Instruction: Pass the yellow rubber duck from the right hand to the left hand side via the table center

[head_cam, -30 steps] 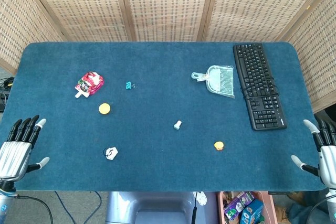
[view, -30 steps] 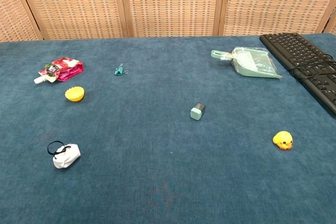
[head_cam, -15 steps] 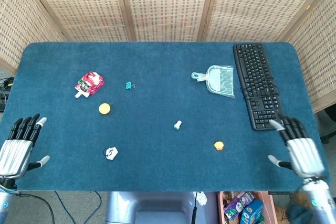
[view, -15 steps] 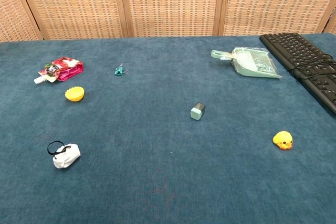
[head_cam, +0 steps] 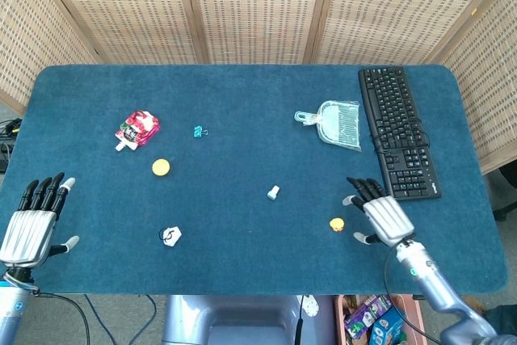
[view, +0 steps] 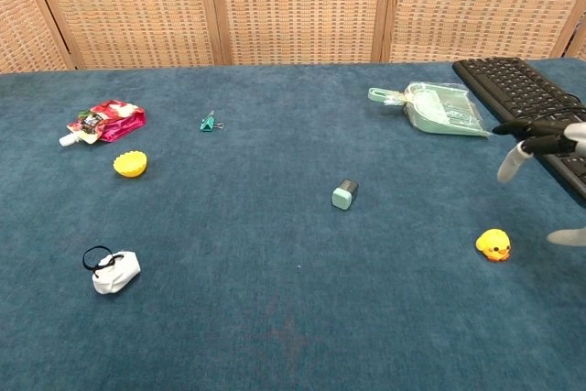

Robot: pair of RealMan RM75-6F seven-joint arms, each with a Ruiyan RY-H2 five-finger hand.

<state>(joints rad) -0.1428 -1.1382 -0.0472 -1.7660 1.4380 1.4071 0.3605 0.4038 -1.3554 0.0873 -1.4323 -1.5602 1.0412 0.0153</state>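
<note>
Right hand [head_cam: 381, 217] now inward beside the yellow rubber duck [head_cam: 337, 224], fingers spread, empty, over blue felt table [head_cam: 242, 103] before wicker screens [head_cam: 258, 6].

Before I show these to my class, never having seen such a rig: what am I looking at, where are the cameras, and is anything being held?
These are two views of one robot at a blue table. The head view looks down from above; the chest view looks across from lower down.

It has two arms ending in human-like hands. The left hand rests open at the table's near left corner. The right hand hovers with fingers spread beside the yellow rubber duck, apart from it.

Nothing is held. Also on the table: a black keyboard, a pale green dustpan, a red pouch, a teal clip, a yellow cup-like piece, a small green-capped block and a white item with a black loop.
</note>
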